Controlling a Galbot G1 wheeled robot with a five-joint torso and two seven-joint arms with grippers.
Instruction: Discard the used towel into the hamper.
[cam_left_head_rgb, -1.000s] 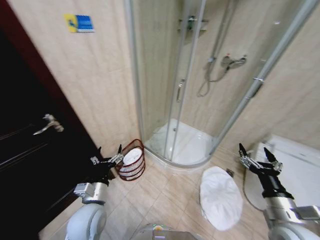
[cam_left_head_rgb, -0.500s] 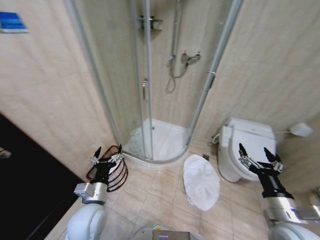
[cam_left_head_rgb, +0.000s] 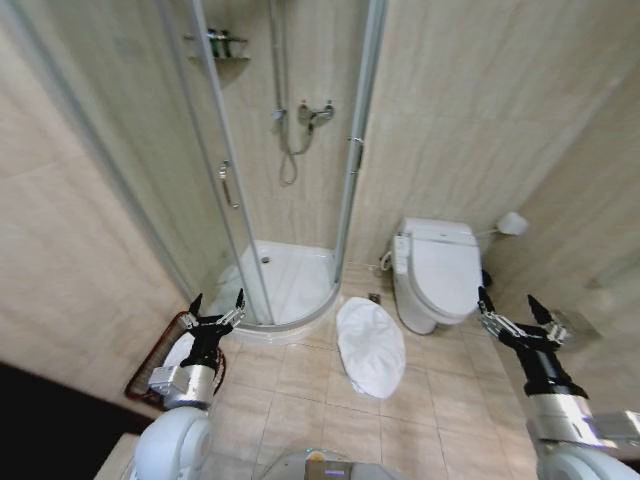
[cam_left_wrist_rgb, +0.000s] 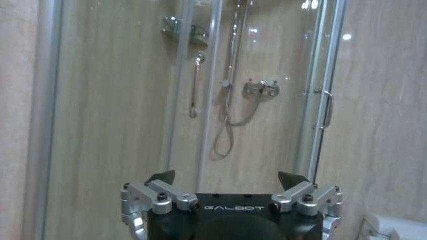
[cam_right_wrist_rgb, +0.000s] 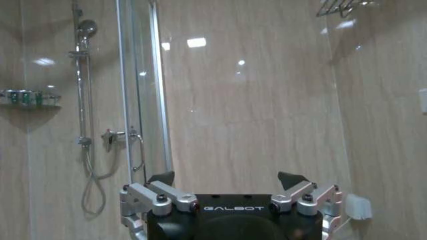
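Head view: whole scene has swung since a second ago — camera turned, not the things | towel (cam_left_head_rgb: 370, 347) lies on floor by the toilet (cam_left_head_rgb: 436, 272) | hamper (cam_left_head_rgb: 156, 368) behind left gripper (cam_left_head_rgb: 214, 307) | both grippers spread, empty — right gripper (cam_left_head_rgb: 513, 307) held level, nothing picked up yet.

Toilet (cam_left_head_rgb: 436, 272) (lid down) beside glass shower cabin (cam_left_head_rgb: 270, 190).
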